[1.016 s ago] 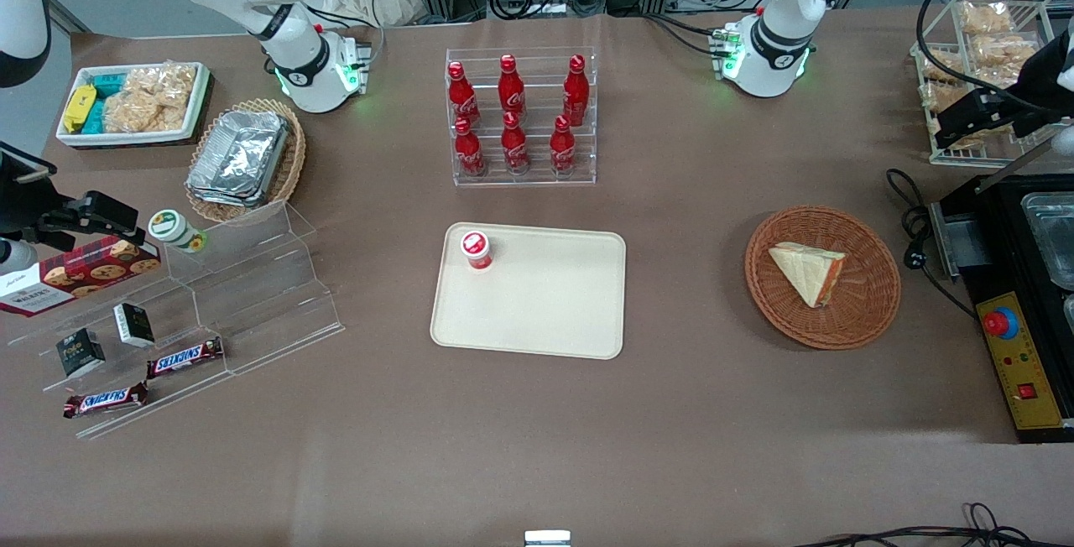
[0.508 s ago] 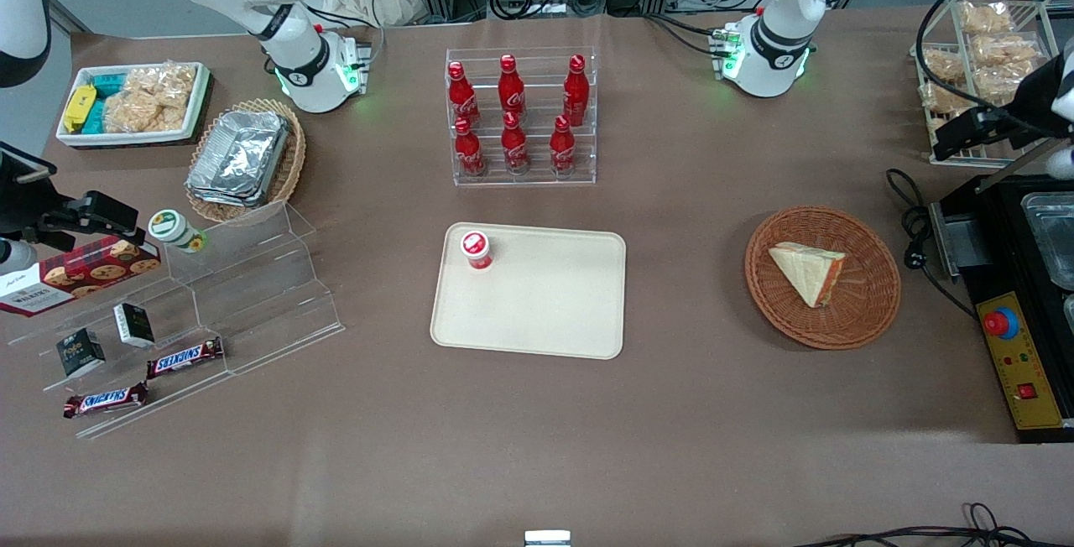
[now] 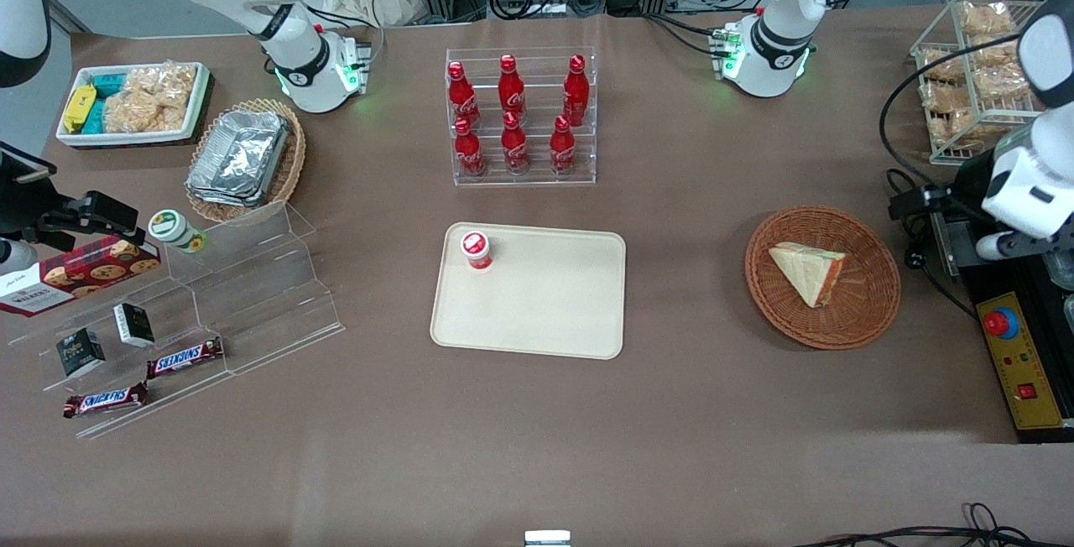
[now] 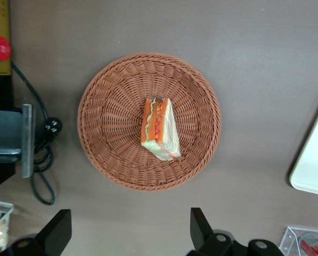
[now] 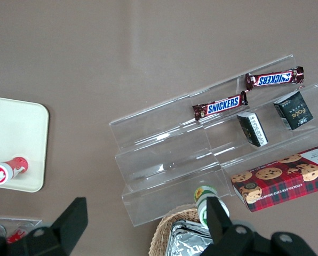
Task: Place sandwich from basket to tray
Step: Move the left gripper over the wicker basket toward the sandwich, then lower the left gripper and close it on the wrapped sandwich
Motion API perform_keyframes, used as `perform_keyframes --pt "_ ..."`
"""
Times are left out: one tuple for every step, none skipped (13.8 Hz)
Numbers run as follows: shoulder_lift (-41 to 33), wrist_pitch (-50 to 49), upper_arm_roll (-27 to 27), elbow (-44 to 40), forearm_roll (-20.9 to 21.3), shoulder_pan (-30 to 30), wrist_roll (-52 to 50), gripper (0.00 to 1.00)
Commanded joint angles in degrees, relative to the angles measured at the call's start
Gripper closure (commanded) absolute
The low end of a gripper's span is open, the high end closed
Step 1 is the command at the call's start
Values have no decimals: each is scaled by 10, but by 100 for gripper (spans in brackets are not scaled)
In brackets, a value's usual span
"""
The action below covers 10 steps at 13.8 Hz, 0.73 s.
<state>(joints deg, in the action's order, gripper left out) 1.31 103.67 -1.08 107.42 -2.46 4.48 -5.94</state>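
A rack of red bottles [image 3: 518,115] stands well away from the gripper [image 4: 129,234]. Farther still, toward the parked arm's end, chocolate bars [image 3: 185,356] lie on clear steps [image 3: 243,295].

Gripper [image 4: 128,234] aloft — fingers [image 4: 200,228] apart

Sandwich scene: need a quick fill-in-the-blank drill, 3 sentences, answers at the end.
1. The sandwich lies in the round wicker ____.
2. The only item standing on the tray is a small cup with a ____ lid.
3. The claw hangs above the basket with its fingers ____, holding nothing.

Missing words: basket; red; open
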Motion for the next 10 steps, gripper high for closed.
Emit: perform_keyframes --pt "44 55 -3 19 -16 16 -19 0" --pt "55 78 -3 32 -22 18 -20 0" --pt "67 100 -3 46 -25 19 -21 0" --pt "78 132 -3 67 -25 19 -21 0" --pt "87 164 -3 86 -31 19 -21 0" --pt "101 187 -3 96 -45 19 -21 0" --pt "118 204 -3 97 -55 19 -21 0" --pt "132 216 -3 97 -59 19 -21 0" --pt "141 224 -3 97 -64 18 -22 0" --pt "148 231 -3 99 -75 18 -22 0"
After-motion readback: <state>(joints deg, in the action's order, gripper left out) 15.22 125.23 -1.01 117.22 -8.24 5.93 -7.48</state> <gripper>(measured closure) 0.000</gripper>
